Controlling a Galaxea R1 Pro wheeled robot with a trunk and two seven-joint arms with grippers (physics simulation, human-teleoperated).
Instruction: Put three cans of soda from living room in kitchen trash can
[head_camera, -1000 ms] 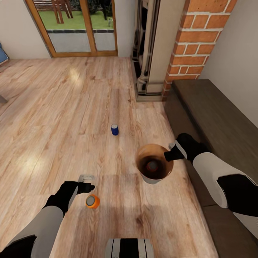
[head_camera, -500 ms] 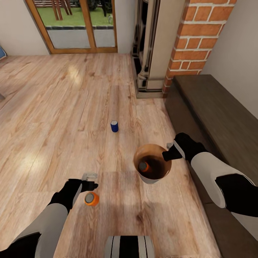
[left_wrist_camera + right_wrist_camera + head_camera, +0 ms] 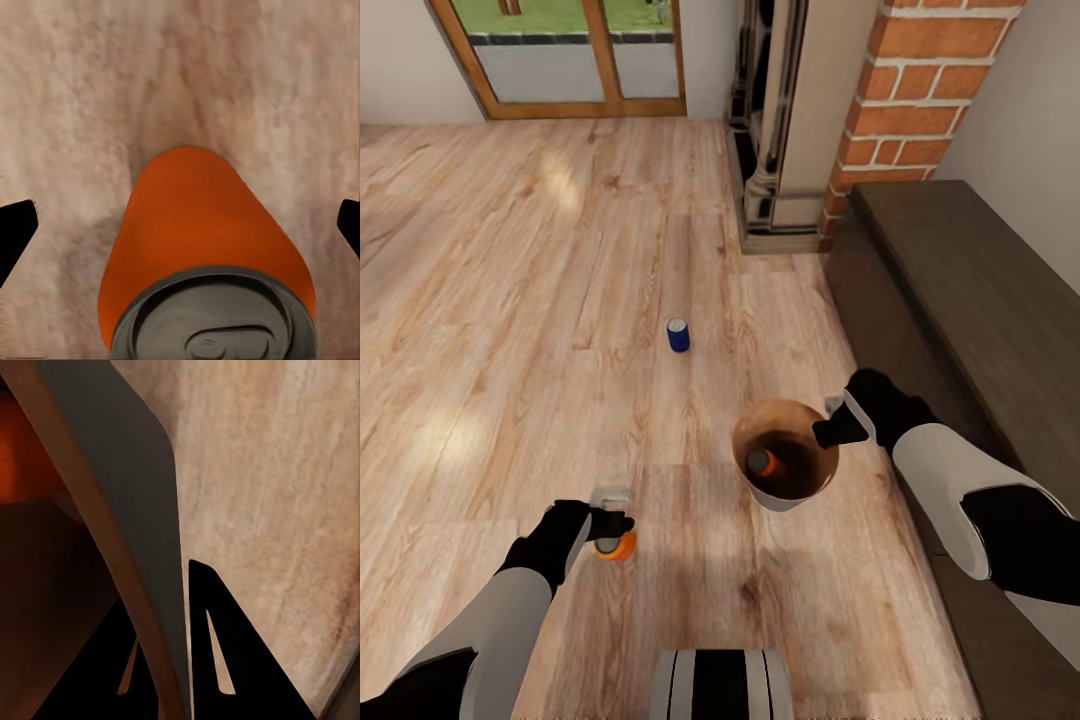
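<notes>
In the head view, my right gripper (image 3: 828,432) is shut on the rim of the trash can (image 3: 788,499), holding it just above the wood floor. One orange soda can (image 3: 761,462) lies inside the bin. The right wrist view shows the bin's grey wall (image 3: 139,502) pinched between the black fingers (image 3: 225,660), with that orange can (image 3: 11,457) beyond. A second orange can (image 3: 619,546) stands on the floor under my left gripper (image 3: 610,518). My left gripper (image 3: 180,229) is open, fingertips (image 3: 15,232) wide on both sides of that can (image 3: 206,247). The dark blue can (image 3: 678,334) stands further ahead.
A dark wooden bench (image 3: 970,300) runs along the right wall, close to my right arm. The brick chimney (image 3: 910,110) and the fireplace (image 3: 770,130) stand ahead, with wood-framed glass doors (image 3: 570,55) at the far left. Open plank floor (image 3: 510,300) lies to the left.
The camera has tilted down, shifting the whole picture. My left gripper has dropped over the orange can on the floor. The can in the bin has rolled to one side.
</notes>
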